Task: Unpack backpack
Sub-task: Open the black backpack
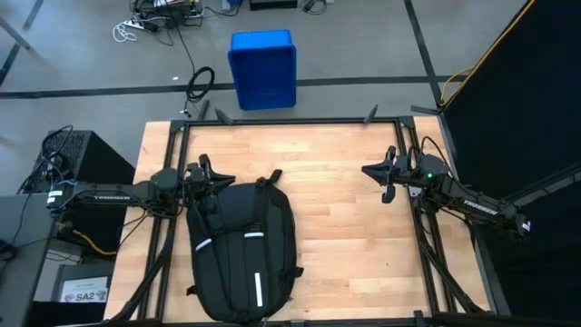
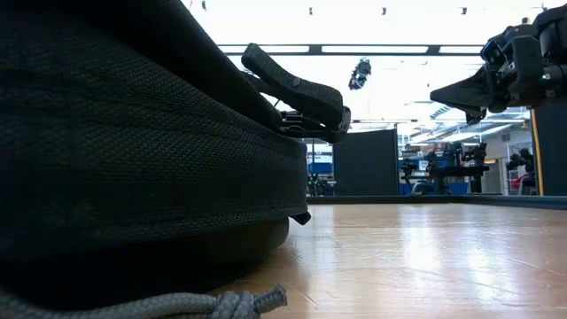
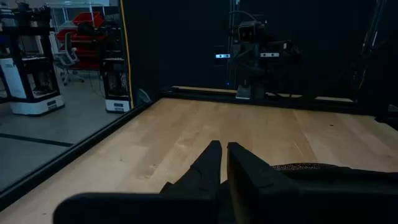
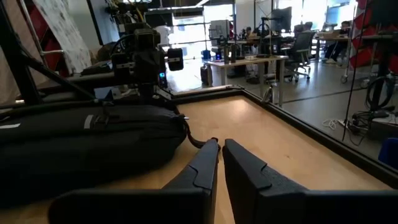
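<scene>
Black backpack [image 1: 243,254] is laid lengthwise on the worktop's [image 1: 345,227] left half, its top end just beside the closed left hand [image 1: 216,178]; the closed right hand [image 1: 374,172] is held well apart.

A grey concrete floor [image 1: 363,45] crossed by dark tape lines is seen beyond the pale wooden tabletop [image 1: 336,191]. A blue plastic bin [image 1: 262,69] is parked on the floor past the far edge, with loose cables [image 1: 159,18] lying further left. A black curtain [image 1: 513,91] is hung on the right. Long ceiling light strips [image 2: 381,49] and distant desks with office chairs [image 4: 298,46] are visible too.
</scene>
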{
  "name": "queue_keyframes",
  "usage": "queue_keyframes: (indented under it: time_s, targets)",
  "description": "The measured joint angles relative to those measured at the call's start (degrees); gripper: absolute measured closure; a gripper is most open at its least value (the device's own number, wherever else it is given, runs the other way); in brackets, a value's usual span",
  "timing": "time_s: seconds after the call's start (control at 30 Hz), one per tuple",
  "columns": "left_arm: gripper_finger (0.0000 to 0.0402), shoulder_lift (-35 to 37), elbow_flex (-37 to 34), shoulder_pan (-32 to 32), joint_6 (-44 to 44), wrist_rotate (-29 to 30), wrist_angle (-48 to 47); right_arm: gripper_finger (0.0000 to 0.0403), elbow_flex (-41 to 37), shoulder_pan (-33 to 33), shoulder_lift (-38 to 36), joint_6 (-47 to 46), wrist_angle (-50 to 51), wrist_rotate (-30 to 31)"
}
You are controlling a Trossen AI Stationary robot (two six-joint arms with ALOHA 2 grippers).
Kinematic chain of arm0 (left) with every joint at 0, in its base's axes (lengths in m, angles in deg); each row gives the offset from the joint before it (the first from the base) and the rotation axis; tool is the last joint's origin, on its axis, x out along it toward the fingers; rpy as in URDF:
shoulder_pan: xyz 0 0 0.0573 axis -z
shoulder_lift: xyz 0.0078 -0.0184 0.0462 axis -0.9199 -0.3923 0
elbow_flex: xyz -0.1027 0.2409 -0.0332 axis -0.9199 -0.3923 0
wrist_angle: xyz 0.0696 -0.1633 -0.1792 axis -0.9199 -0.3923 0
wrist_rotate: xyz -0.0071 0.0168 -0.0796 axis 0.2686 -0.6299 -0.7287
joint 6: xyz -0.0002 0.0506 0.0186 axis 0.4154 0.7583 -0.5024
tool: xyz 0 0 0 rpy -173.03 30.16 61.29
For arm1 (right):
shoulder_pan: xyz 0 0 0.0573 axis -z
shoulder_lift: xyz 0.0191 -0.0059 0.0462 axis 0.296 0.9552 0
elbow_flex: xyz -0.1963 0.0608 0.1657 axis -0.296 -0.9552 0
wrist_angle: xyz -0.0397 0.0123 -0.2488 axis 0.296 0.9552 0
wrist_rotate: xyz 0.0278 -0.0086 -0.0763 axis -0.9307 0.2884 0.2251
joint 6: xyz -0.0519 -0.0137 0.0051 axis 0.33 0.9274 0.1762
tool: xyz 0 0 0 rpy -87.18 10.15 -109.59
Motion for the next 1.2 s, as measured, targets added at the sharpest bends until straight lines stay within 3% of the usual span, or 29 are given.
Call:
queue_keyframes:
  time_s: [1.2]
  targets:
    - [0.0401,0.02,-0.01,-0.01,0.00,0.00,-0.01,0.0396,-0.02,0.00,0.00,-0.01,0.00,-0.01]
